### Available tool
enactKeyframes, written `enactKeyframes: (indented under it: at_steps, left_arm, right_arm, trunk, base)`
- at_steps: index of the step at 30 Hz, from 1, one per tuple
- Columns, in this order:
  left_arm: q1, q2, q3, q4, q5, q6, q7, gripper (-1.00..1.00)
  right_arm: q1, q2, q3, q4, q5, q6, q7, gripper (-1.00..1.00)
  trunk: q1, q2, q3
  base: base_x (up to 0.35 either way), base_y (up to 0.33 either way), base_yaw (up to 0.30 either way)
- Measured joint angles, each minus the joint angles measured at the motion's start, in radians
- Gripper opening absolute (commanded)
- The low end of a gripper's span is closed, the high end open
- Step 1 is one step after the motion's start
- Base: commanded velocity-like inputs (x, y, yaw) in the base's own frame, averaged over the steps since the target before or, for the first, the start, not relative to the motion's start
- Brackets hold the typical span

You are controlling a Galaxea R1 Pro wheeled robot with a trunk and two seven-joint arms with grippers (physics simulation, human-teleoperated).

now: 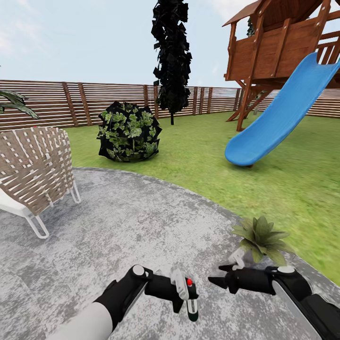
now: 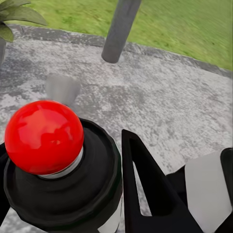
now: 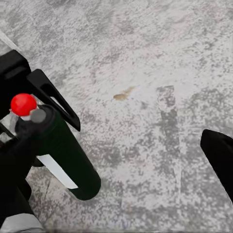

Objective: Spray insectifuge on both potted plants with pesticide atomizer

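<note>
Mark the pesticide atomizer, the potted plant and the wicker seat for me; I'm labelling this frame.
pesticide atomizer (image 1: 191, 306), head view, on its dark body below the red dot.
potted plant (image 1: 261, 234), head view, on the middle of its leaf rosette.
wicker seat (image 1: 35, 163), head view, on the woven backrest.

The mottled grey patio (image 1: 141, 222) is carrying a wicker seat (image 1: 35, 172) and, seemingly, a potted plant (image 1: 262, 238) just beyond the right fingers (image 1: 218, 281).

Spray bottle (image 1: 188, 295) held in left pincer (image 1: 182, 290), over patio (image 1: 132, 226). Potted plant (image 1: 261, 237) at patio edge, just beyond right pincer (image 1: 222, 275). Wicker seat (image 1: 35, 170) far left; slide (image 1: 278, 118) on lawn (image 1: 283, 179), right rear.
</note>
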Motion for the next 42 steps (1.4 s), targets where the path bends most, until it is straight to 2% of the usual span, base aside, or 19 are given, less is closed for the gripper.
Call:
enactKeyframes:
  at_steps: [2, 5, 7, 10, 16, 18, 20, 25, 26, 28, 31, 40, 42]
  left_arm:
    - [0.000, -0.001, 0.000, 0.002, 0.000, 0.000, 0.000, -1.00]
    - [0.000, -0.002, 0.000, 0.002, 0.002, -0.003, 0.001, -1.00]
    - [0.000, -0.007, 0.000, 0.002, 0.003, -0.002, 0.000, -1.00]
    - [0.000, -0.017, 0.000, 0.001, 0.003, 0.000, 0.001, -1.00]
    - [0.000, -0.020, -0.003, 0.001, 0.002, 0.000, 0.002, -1.00]
    - [0.000, -0.020, -0.034, 0.001, 0.002, 0.000, 0.004, -1.00]
    - [0.000, -0.023, -0.057, 0.001, 0.003, 0.000, 0.038, -1.00]
    - [0.000, -0.025, -0.062, 0.001, 0.002, 0.000, 0.050, -1.00]
    - [0.000, -0.025, -0.063, 0.001, 0.002, 0.000, 0.050, -1.00]
    - [0.000, -0.025, -0.063, 0.000, 0.003, 0.000, 0.051, -1.00]
    - [0.000, -0.025, -0.064, -0.008, -0.001, 0.000, 0.050, -1.00]
    - [0.001, -0.025, -0.064, -0.009, 0.000, -0.006, 0.047, -1.00]
    - [0.000, -0.020, -0.061, -0.003, 0.007, -0.009, 0.049, -1.00]
  right_arm:
    - [-0.001, 0.001, 0.016, -0.001, 0.000, -0.004, -0.001, -1.00]
    - [-0.001, 0.032, 0.022, -0.001, 0.001, 0.001, -0.002, -1.00]
    - [-0.001, 0.042, 0.031, -0.001, 0.002, 0.001, -0.002, -1.00]
    - [-0.002, 0.045, 0.049, -0.002, 0.007, 0.000, -0.002, -1.00]
    - [-0.004, 0.046, 0.073, -0.002, 0.008, -0.002, -0.002, -1.00]
    - [-0.004, 0.046, 0.075, -0.002, 0.008, -0.002, -0.002, -1.00]
    - [-0.004, 0.046, 0.076, -0.002, 0.008, -0.002, -0.002, -1.00]
    - [-0.004, 0.048, 0.081, -0.002, 0.008, -0.002, -0.002, -1.00]
    - [-0.004, 0.052, 0.089, -0.002, 0.007, -0.002, -0.002, -1.00]
    - [-0.004, 0.077, 0.102, -0.002, 0.009, 0.003, -0.003, -1.00]
    - [-0.005, 0.085, 0.104, -0.002, 0.006, 0.003, -0.004, -1.00]
    - [-0.005, 0.085, 0.102, -0.001, 0.000, 0.007, -0.003, -1.00]
    - [-0.005, 0.082, 0.083, 0.000, 0.022, 0.001, -0.005, -1.00]
  trunk:
    - [0.000, 0.000, 0.000]
    - [0.000, 0.000, 0.000]
    - [0.000, 0.000, 0.000]
    - [0.000, 0.000, 0.000]
    - [0.000, 0.000, 0.000]
    - [0.000, 0.000, 0.000]
    - [0.000, 0.000, 0.000]
    - [0.000, 0.000, 0.000]
    - [0.000, 0.000, 0.000]
    - [0.000, 0.000, 0.000]
    - [0.000, 0.000, 0.000]
    - [0.000, 0.000, 0.000]
    - [0.000, 0.000, 0.000]
  base:
    - [0.000, 0.000, 0.000]
    - [0.000, 0.000, 0.000]
    - [0.000, 0.000, 0.000]
    - [0.000, 0.000, 0.000]
    - [0.000, 0.000, 0.000]
    - [0.000, 0.000, 0.000]
    - [0.000, 0.000, 0.000]
    - [0.000, 0.000, 0.000]
    - [0.000, 0.000, 0.000]
    - [0.000, 0.000, 0.000]
    - [0.000, 0.000, 0.000]
    - [0.000, 0.000, 0.000]
    - [0.000, 0.000, 0.000]
